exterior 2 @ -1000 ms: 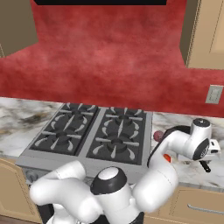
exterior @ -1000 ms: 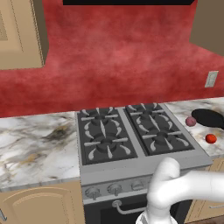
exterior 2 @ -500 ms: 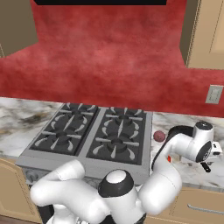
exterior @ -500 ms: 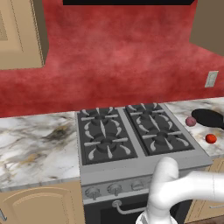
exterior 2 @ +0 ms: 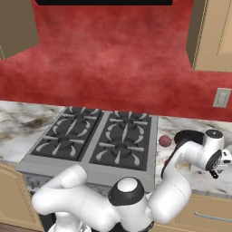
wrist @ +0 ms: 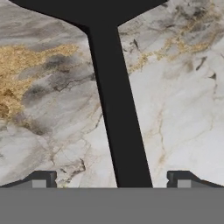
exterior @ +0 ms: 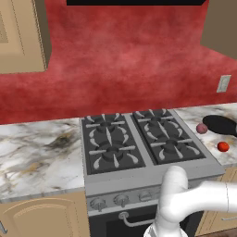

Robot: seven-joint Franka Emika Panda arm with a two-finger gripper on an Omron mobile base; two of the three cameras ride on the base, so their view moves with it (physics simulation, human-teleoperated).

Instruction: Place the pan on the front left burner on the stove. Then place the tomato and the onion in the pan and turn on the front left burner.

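Observation:
The black pan (exterior: pixel 221 124) lies on the marble counter right of the stove (exterior: pixel 139 176); in the right base view the pan (exterior 2: pixel 188 135) is partly behind my arm. Its long handle (wrist: pixel 116 113) runs straight between my fingertips (wrist: pixel 41 179) in the hand view. My gripper (wrist: pixel 111 180) hangs open just above the handle, one finger on each side, and shows at the counter's right end (exterior 2: pixel 215 170). The onion (exterior: pixel 202 128) sits left of the pan, and the tomato (exterior: pixel 223 146) lies nearer the front. The front left burner (exterior: pixel 113 155) is bare.
A row of knobs (exterior: pixel 121 200) runs along the stove's front above the oven-door bar. Marble counter (exterior: pixel 37 152) stretches left of the stove. A red wall with an outlet (exterior: pixel 224 83) and wooden cabinets stand behind.
My hand has drifted slightly right and down over the pan's handle, uncovering the onion in the right base view. The jaws stayed open; pan, onion and tomato have not moved.

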